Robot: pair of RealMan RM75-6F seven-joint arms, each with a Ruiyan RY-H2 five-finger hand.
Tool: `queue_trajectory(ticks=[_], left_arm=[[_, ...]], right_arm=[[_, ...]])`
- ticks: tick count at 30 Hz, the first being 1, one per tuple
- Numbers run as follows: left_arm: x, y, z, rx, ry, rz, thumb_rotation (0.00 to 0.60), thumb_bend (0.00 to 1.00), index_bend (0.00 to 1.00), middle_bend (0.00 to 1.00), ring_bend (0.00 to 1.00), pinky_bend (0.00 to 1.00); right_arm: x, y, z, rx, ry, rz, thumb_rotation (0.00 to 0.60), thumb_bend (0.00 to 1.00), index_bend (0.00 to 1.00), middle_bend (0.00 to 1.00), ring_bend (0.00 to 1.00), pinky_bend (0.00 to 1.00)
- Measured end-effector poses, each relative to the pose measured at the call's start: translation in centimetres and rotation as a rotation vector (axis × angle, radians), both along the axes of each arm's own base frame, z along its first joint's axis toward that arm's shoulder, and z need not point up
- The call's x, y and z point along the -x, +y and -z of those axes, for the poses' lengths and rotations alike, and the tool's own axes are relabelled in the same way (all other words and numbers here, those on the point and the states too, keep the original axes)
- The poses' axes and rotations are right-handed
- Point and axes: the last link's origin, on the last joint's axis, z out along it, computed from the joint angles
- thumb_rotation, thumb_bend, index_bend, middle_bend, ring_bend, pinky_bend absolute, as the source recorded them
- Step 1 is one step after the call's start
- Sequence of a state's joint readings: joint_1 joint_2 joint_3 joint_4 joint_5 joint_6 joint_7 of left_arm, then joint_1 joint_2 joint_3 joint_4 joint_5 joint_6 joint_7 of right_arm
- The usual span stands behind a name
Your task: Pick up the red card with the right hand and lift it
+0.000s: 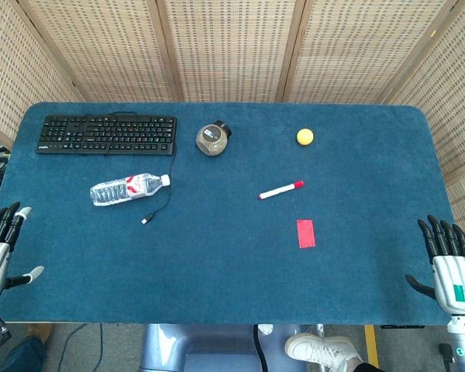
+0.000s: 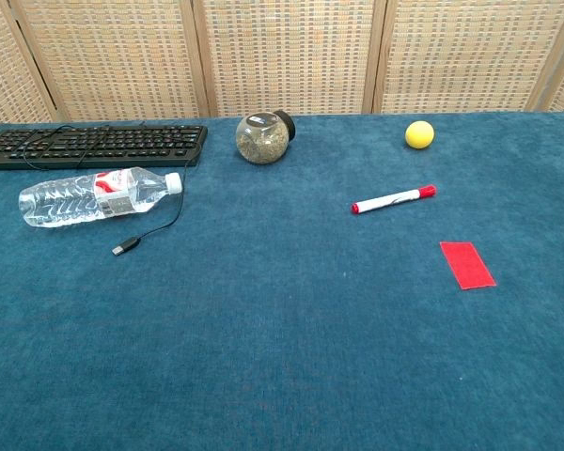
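Observation:
The red card (image 1: 306, 233) lies flat on the blue table (image 1: 217, 263), right of centre; the chest view shows the red card (image 2: 467, 265) at its right side. My right hand (image 1: 448, 263) hovers at the table's right front corner, fingers spread and empty, well to the right of the card. At the left front edge my left hand (image 1: 1, 248) is likewise spread and holds nothing. Neither hand appears in the chest view.
A red-capped white marker (image 1: 280, 190) lies just behind the card. Further back are a yellow ball (image 1: 304, 137), a round jar (image 1: 213, 139), a black keyboard (image 1: 107, 134) with its loose cable, and a water bottle (image 1: 129, 188) on its side.

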State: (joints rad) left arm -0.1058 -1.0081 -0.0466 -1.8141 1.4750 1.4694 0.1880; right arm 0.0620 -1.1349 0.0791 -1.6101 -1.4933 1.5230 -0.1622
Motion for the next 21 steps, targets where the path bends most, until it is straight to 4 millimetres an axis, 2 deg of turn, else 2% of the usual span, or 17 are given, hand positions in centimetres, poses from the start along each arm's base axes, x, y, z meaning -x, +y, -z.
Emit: queue_trajectory(ticks=[6, 10, 17, 21], left_arm=[[0.0, -0.1, -0.1, -0.001, -0.009, 0.005, 0.6, 0.0, 0.0, 0.0, 0.0, 0.0], [0.0, -0.1, -0.1, -0.002, -0.013, 0.007, 0.6, 0.0, 0.0, 0.0, 0.0, 0.0], [0.0, 0.3, 0.2, 0.001, -0.009, 0.009, 0.6, 0.0, 0.0, 0.0, 0.0, 0.0], [0.1, 0.6, 0.6, 0.002, -0.001, 0.004, 0.6, 0.0, 0.0, 0.0, 0.0, 0.0]], right_arm=[[0.0, 0.0, 0.2, -0.009, 0.002, 0.004, 0.6, 0.0, 0.0, 0.0, 0.0, 0.0], [-0.2, -0.4, 0.6, -0.034, -0.001, -0.001, 0.6, 0.0, 0.05, 0.0, 0.0, 0.0], [-2.0, -3.3, 1.2, -0.116, -0.015, -0.066, 0.6, 0.0, 0.18, 0.0, 0.0, 0.0], [-3.3, -5.9, 1.9, -0.201, -0.094, -0.097, 0.6, 0.0, 0.28, 0.0, 0.0, 0.0]])
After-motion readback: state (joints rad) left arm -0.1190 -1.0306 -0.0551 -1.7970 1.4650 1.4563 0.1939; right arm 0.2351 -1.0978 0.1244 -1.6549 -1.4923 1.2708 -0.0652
